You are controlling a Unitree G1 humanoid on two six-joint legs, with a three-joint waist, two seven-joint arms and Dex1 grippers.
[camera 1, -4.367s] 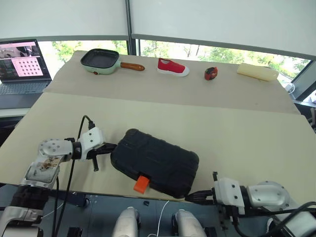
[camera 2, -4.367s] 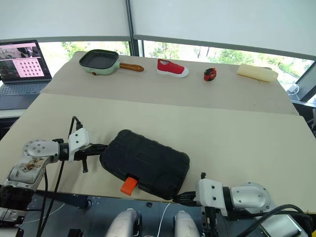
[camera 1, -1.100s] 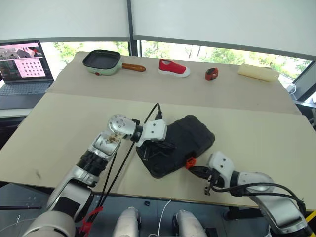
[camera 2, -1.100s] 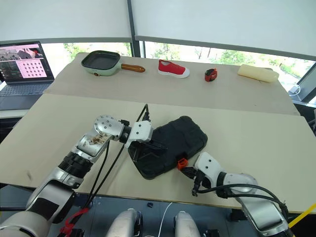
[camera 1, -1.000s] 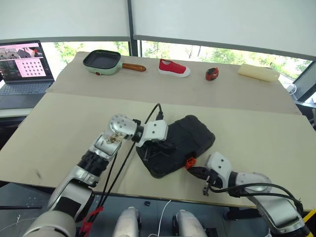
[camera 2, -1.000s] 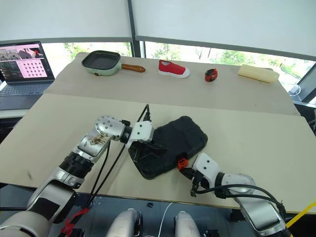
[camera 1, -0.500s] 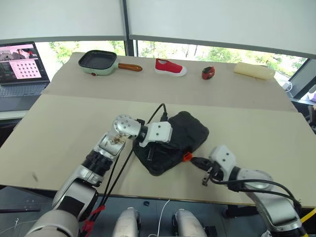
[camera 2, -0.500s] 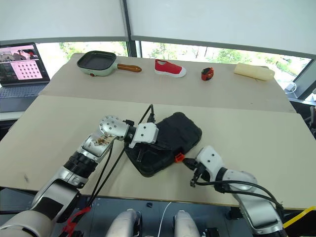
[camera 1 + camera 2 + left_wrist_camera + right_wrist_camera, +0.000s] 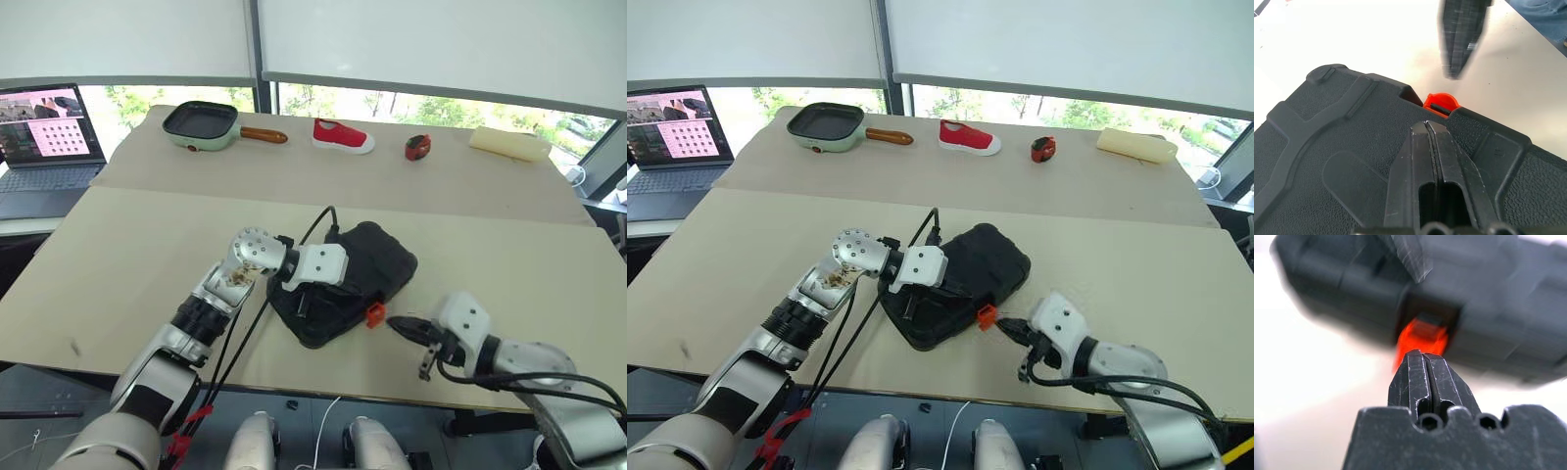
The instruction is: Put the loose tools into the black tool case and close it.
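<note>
One black tool case (image 9: 343, 284) lies shut near the front edge of the table (image 9: 147, 235), its textured lid showing raised ribs and one small orange latch (image 9: 373, 314) sticking out of its front side. The left gripper (image 9: 1430, 128) rests on the case's lid with its two fingers pressed together. The right gripper (image 9: 396, 323), fingers also pressed together and empty, points at the latch from just beside it. Far behind the case stand one green pan (image 9: 201, 122), one red shoe (image 9: 343, 135) and one small red-and-black object (image 9: 418, 147).
</note>
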